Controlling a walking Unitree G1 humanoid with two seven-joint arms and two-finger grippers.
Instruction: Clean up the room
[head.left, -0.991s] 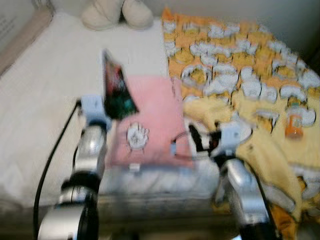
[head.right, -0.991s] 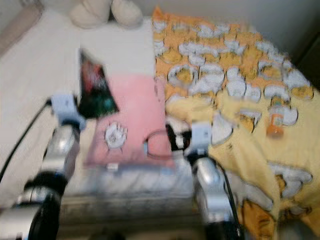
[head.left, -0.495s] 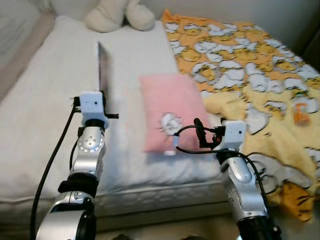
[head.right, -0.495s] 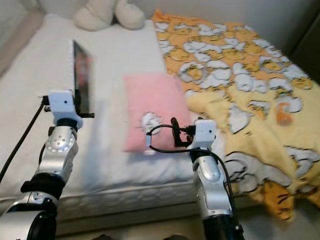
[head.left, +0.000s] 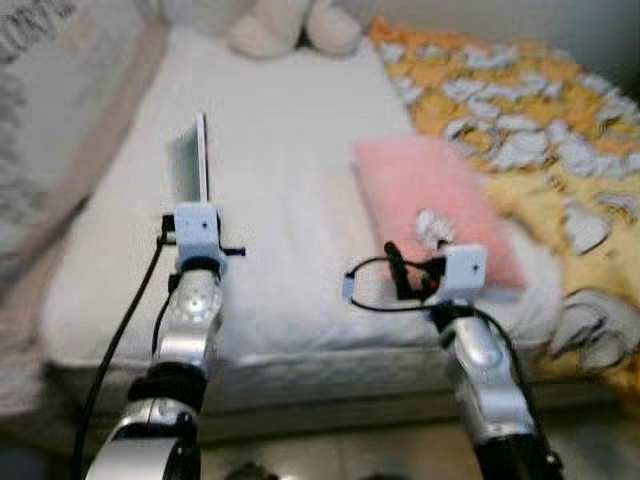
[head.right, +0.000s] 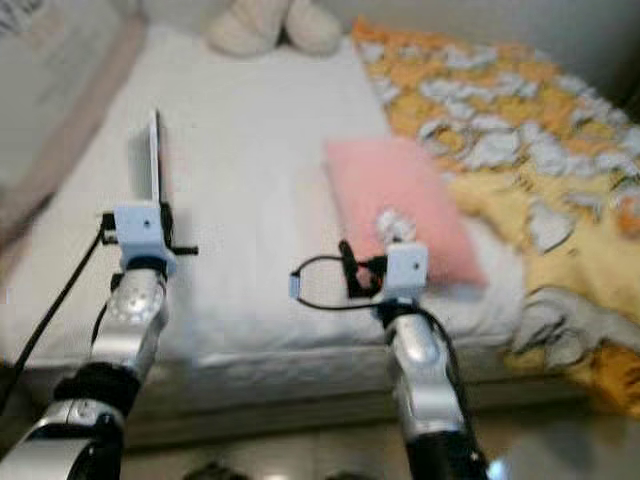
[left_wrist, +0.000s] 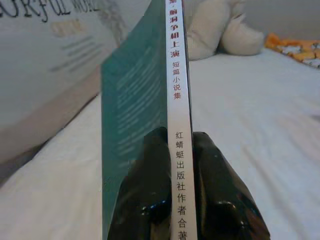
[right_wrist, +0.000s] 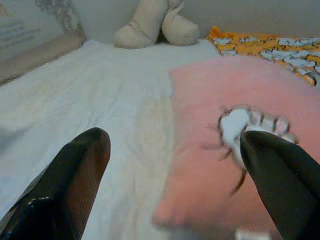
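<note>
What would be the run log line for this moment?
left pincer: shut on book, upright over bed | right pincer: open, near pink pillow

Book (left_wrist: 150, 95): thin paperback, teal cover, white spine printed with Chinese characters in red and black. Held upright, spine toward the wrist camera, clamped between the two black fingers (left_wrist: 145, 195) of the left hand (left_wrist: 177, 190), raised above the bed (head.left: 290, 150) at roughly 10 o'clock.
</note>
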